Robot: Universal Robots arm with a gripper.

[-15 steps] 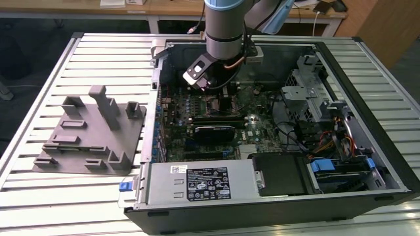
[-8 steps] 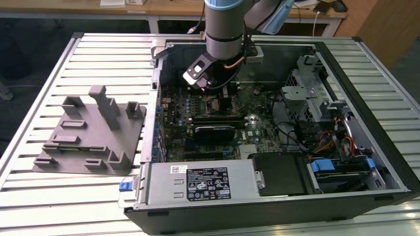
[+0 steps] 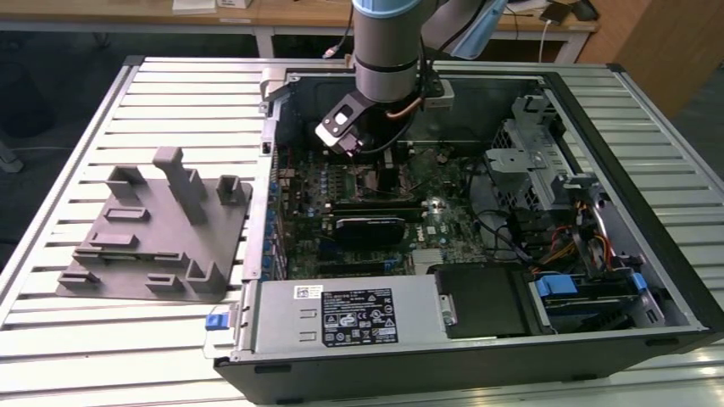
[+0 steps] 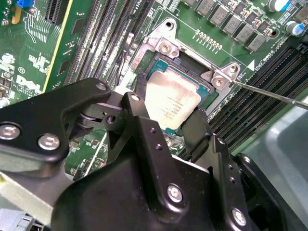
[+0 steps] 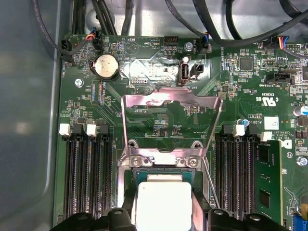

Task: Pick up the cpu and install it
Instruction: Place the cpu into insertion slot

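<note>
Evidently the hand [image 4: 169, 102], reaching into the computer case [image 3: 453, 373] at the upper middle of the exterior view, pinches the cpu [image 4: 173, 94] by two edges over the open socket [image 4: 166, 46], where any tilt or misalignment could bend its contacts.

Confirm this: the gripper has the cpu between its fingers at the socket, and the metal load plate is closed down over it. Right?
Not quite. The load plate is swung open, standing up off the socket, not closed over the cpu; the first wrist view shows it. The rest holds: the gripper has the cpu between its fingers at the socket.
</note>
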